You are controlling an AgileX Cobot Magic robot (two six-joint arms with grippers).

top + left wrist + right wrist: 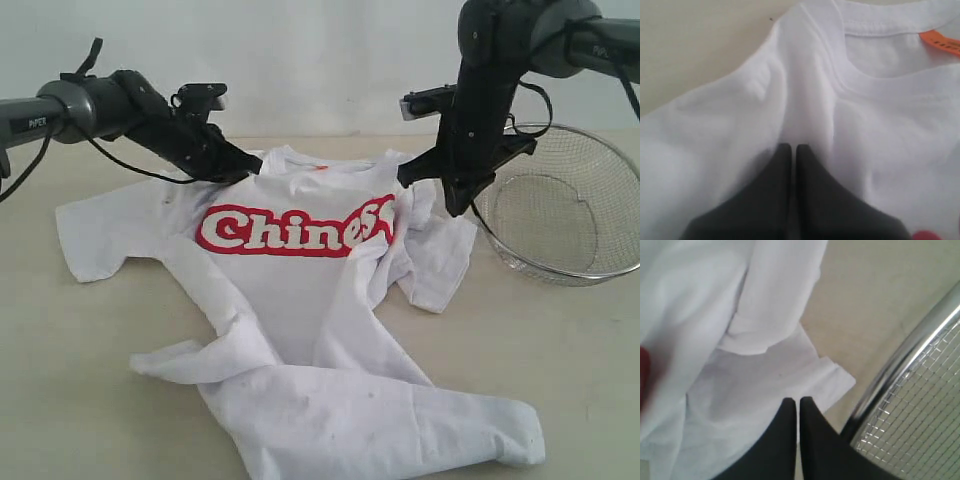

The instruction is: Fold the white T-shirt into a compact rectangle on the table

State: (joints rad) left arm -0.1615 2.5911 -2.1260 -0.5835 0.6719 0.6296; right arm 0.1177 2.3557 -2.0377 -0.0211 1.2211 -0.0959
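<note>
Crumpled shirt (320, 300) lies on the table (80, 380), with no fold made yet. Its top is under both grippers. Left gripper (791, 147) is closed over a shoulder. Right gripper (795, 400) is closed over a sleeve; I cannot tell if it holds cloth. Basket (600, 270) sits beside it.

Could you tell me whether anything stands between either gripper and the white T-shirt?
Nothing visible: the left gripper and right gripper are at the white T-shirt. The wire basket stands aside, not between.
</note>
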